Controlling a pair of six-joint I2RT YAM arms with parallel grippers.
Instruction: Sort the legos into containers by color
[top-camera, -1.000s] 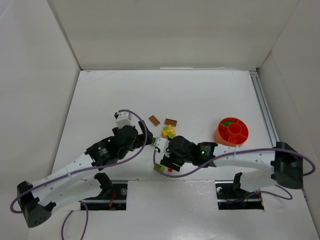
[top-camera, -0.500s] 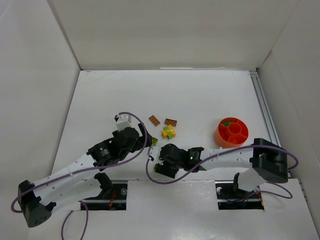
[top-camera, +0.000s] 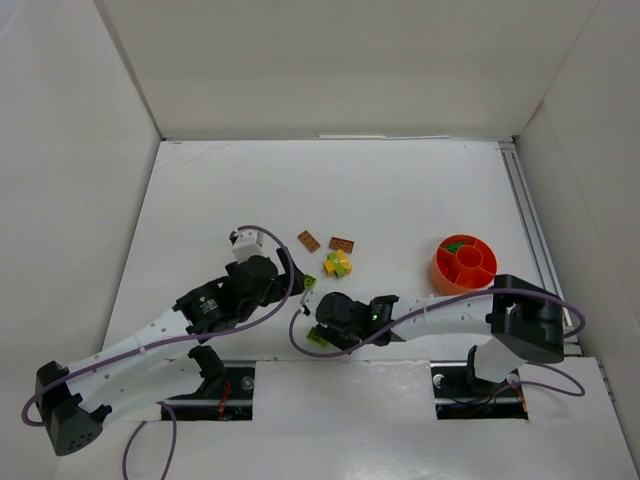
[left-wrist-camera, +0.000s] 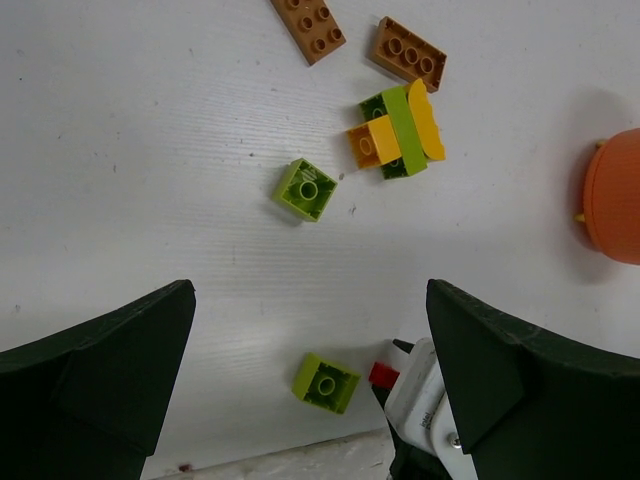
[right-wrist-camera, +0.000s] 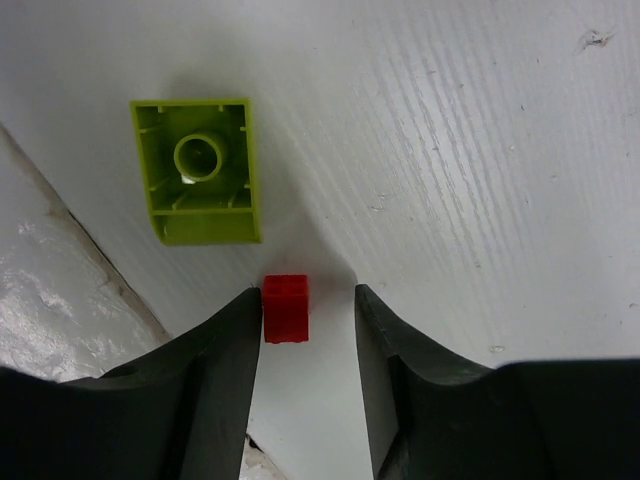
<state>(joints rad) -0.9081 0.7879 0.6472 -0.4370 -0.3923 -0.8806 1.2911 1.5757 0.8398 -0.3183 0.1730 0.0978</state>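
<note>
My right gripper (right-wrist-camera: 305, 295) is open, low at the table's near edge, its jaws on either side of a tiny red lego (right-wrist-camera: 286, 308) that touches the left finger. A lime lego (right-wrist-camera: 200, 170) lies just beyond it. In the top view the right gripper (top-camera: 318, 335) is left of the orange divided bowl (top-camera: 440, 270), which holds green pieces in its far compartment. My left gripper (left-wrist-camera: 310, 300) is open and empty above a second lime lego (left-wrist-camera: 305, 189). A yellow, lime and dark green cluster (left-wrist-camera: 398, 132) and two brown legos (left-wrist-camera: 410, 53) lie farther out.
The table's near edge (right-wrist-camera: 70, 300) runs right beside the red lego. White walls enclose the table on three sides. A metal rail (top-camera: 528, 215) runs along the right side. The two arms' wrists are close together at the middle front.
My right gripper has moved left and toward the near edge, coming down around the red lego. The left arm has barely moved.
</note>
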